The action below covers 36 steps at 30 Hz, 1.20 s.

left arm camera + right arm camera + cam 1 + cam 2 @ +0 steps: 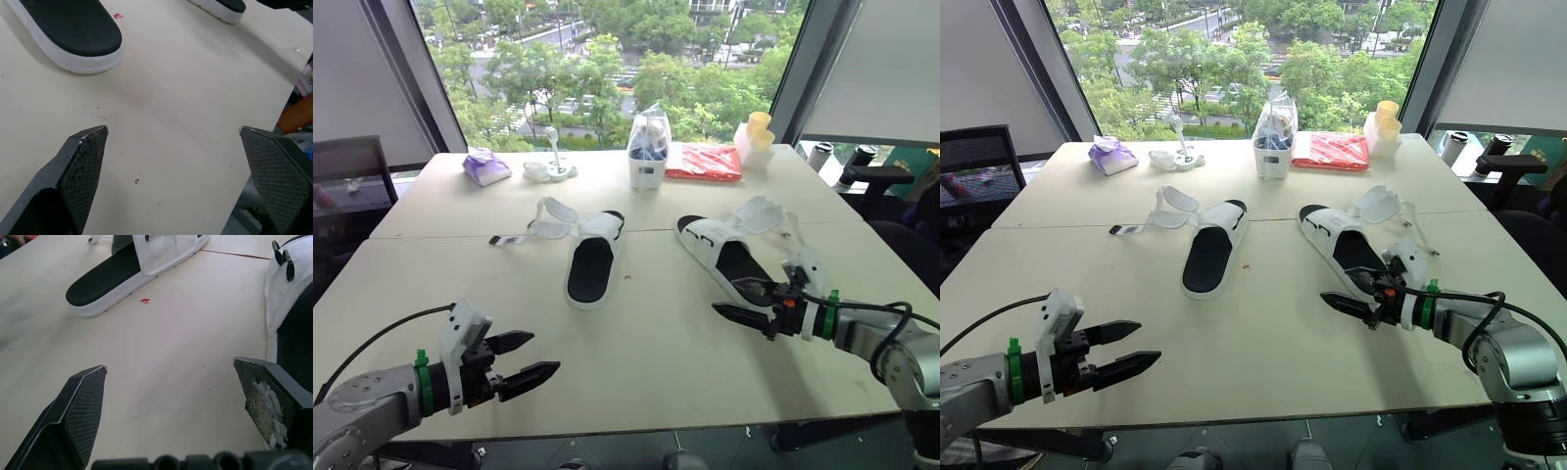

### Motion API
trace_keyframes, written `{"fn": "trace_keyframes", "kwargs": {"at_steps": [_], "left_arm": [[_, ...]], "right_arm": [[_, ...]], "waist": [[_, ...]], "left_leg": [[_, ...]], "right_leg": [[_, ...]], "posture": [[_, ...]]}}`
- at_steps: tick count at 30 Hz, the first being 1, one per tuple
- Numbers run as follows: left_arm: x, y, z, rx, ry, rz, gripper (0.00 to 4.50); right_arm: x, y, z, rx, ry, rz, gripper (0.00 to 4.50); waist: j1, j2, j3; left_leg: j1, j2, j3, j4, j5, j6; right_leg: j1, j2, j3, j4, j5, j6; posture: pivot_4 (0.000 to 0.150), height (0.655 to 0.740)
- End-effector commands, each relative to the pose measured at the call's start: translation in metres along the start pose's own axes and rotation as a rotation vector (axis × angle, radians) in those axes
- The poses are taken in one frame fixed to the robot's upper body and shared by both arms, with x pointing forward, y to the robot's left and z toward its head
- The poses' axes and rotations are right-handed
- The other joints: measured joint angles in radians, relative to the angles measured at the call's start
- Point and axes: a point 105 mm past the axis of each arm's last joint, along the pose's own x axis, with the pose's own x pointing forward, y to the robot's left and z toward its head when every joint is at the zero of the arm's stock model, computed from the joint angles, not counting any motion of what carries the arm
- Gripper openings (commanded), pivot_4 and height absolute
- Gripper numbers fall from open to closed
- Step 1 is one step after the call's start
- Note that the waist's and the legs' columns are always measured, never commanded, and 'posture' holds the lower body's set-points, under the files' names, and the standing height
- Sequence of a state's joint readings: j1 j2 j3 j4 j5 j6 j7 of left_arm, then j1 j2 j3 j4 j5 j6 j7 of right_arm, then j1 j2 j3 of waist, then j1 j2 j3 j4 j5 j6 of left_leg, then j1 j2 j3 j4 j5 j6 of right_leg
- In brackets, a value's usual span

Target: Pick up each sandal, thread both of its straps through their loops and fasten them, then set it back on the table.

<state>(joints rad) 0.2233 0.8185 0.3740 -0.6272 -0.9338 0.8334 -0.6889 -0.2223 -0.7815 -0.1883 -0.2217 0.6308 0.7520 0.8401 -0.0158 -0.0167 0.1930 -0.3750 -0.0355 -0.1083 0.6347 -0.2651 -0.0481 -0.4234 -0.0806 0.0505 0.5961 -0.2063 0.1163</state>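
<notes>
Two white sandals with black footbeds lie on the cream table (646, 352), straps undone and spread. The left sandal (592, 257) sits mid-table, its heel end (73, 34) showing in the left wrist view. The right sandal (729, 257) lies further right. My left gripper (530, 357) hovers open over the table's near left part, well short of the left sandal. My right gripper (736, 299) stands open at the heel of the right sandal, its fingers above the table and clear of the sandal.
Along the far edge stand a purple pouch (485, 166), a white holder (551, 168), a clear bag of items (648, 147), a red packet (705, 162) and a yellow-and-white container (756, 137). A tiny red speck (145, 300) lies near the left sandal. Chairs flank the table.
</notes>
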Motion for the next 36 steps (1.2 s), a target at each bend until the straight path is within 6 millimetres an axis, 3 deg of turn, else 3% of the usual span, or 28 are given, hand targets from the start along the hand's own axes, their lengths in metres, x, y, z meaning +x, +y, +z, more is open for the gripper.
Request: {"fn": "trace_keyframes", "kwargs": {"at_steps": [1,14,21,25,29,36], "left_arm": [[0.001,0.001,0.007,0.025,-0.028,-0.003,4.46],[0.005,0.005,0.014,0.038,-0.044,-0.014,4.46],[0.007,0.014,0.023,0.108,-0.030,-0.015,4.46],[0.012,0.033,0.043,0.156,-0.063,0.014,4.46],[0.021,0.026,0.050,0.170,-0.086,-0.041,4.46],[0.038,0.012,0.043,0.134,-0.130,-0.072,4.46]], "right_arm": [[-0.004,0.002,0.012,-0.030,-0.046,-0.005,4.50],[0.000,0.004,0.014,0.021,-0.060,-0.042,4.50],[0.001,-0.003,0.024,0.148,-0.134,-0.099,4.50],[0.009,-0.021,0.020,0.296,-0.165,-0.233,4.50],[0.024,-0.027,0.018,0.416,-0.217,-0.299,4.50],[0.041,-0.069,0.024,0.594,-0.365,-0.462,4.50]], "waist": [[0.000,0.000,0.000],[0.000,0.000,0.000],[-0.002,0.000,0.000],[-0.001,0.000,0.000],[-0.005,0.000,0.000],[-0.005,0.001,0.000]], "left_leg": [[0.000,0.000,0.000,0.000,0.000,0.000],[0.000,0.000,0.000,0.001,0.000,0.000],[0.000,0.000,0.000,0.002,0.000,0.000],[0.000,0.000,-0.001,0.002,0.000,0.000],[0.000,0.000,-0.001,0.003,0.000,0.000],[0.000,0.000,-0.001,0.001,0.000,0.000]], "right_leg": [[0.000,0.000,0.000,0.000,0.000,0.000],[0.000,0.000,0.000,0.001,0.000,0.000],[0.001,0.000,0.000,0.001,0.000,0.000],[0.001,0.001,0.000,0.002,0.001,-0.001],[0.001,0.001,0.000,0.002,0.001,-0.001],[0.000,0.001,0.000,0.002,0.001,0.000]], "posture": [[0.150,0.7400],[0.150,0.7400],[0.150,0.7400],[0.150,0.7400],[0.150,0.7400],[0.150,0.7400]]}}
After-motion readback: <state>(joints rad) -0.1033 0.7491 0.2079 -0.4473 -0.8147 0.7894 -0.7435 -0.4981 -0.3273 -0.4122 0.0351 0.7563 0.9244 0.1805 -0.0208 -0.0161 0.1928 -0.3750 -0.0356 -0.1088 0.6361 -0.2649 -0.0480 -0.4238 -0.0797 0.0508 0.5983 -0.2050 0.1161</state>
